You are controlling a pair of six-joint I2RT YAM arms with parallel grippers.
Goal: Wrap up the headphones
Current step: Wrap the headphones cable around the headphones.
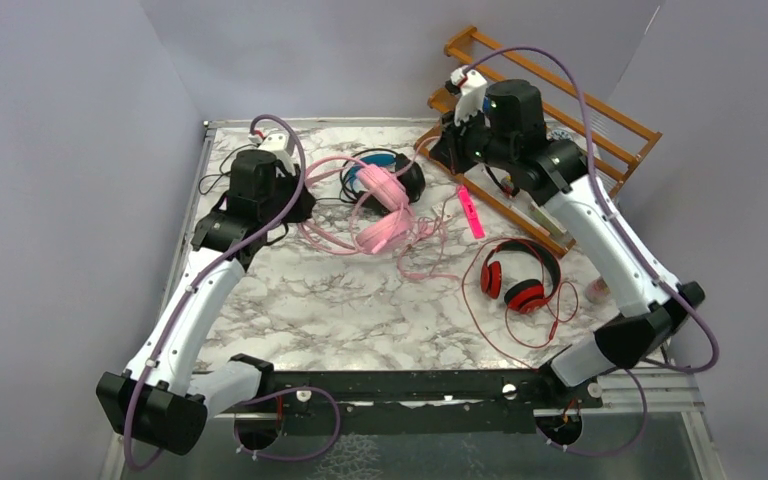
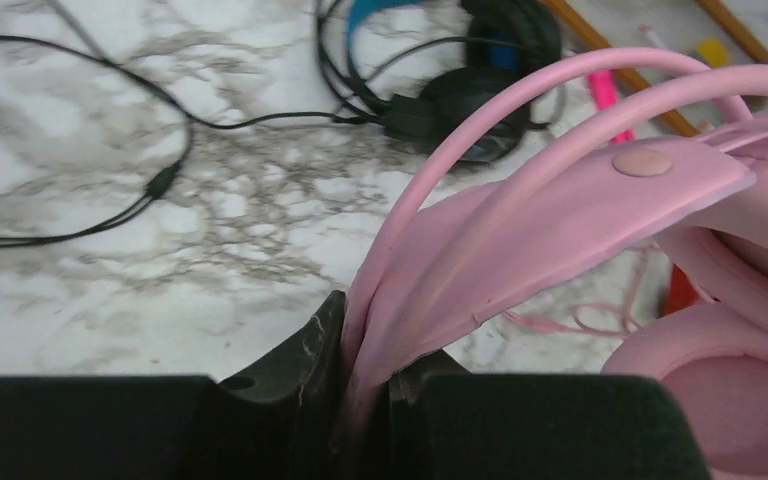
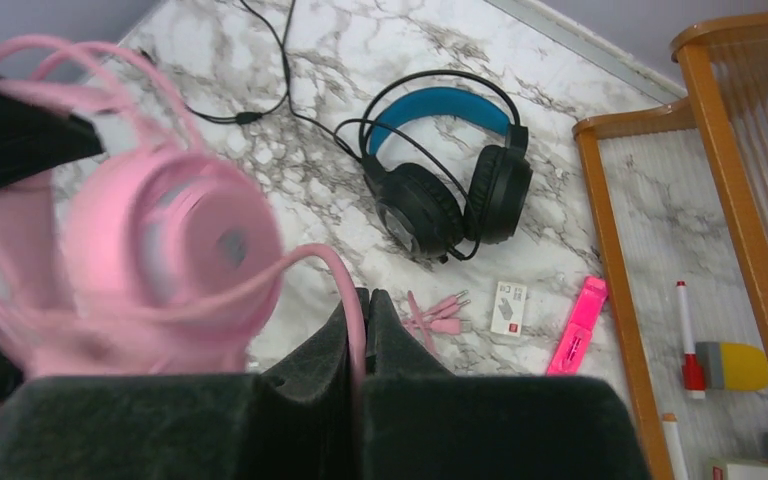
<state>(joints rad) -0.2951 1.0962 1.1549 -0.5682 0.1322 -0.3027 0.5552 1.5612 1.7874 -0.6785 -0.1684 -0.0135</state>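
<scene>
Three headsets on the veined marble table (image 1: 360,310); padded pink headset (image 1: 385,228) at centre, its smooth band clamped by the left gripper (image 2: 365,390); right gripper (image 3: 365,330) pinches its thin pink cable (image 3: 350,295); black-blue headset (image 3: 450,180) at twelve o'clock; glossy red headset (image 1: 520,280) at four.

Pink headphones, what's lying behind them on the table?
The black headset with the blue headband lies just behind the pink headphones. From above, they cover part of it; the right wrist view shows both its earcups and the band.
</scene>
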